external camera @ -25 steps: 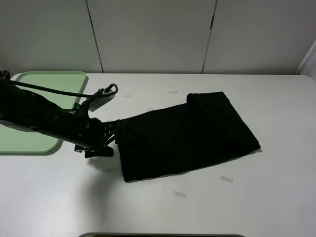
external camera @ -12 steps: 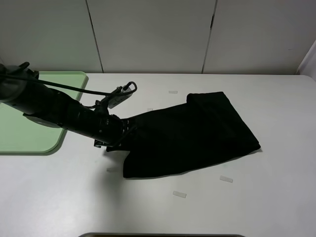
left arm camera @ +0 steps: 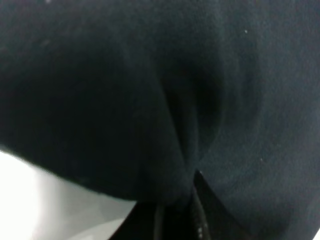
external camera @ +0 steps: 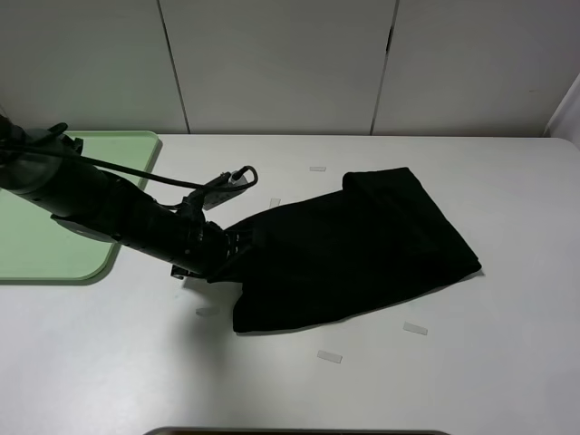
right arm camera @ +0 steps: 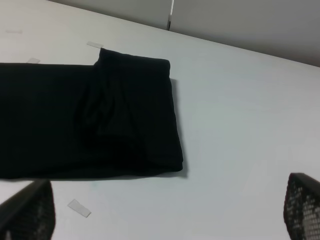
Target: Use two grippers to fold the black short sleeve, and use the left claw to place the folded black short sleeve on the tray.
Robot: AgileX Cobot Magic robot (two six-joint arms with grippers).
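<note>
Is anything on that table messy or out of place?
Small white paper scraps lie scattered on the table around the folded black shirt, like litter. The shirt lies crooked, and one corner is bunched where the left gripper pinches it.

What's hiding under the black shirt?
The black short sleeve lies folded on the white table, so the table is under it. Anything else beneath is covered by the cloth. Small white scraps show only beside it.

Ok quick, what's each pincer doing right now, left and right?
Left pincer: closed on the edge of the folded black T-shirt.
Right pincer: open, holding nothing.
</note>
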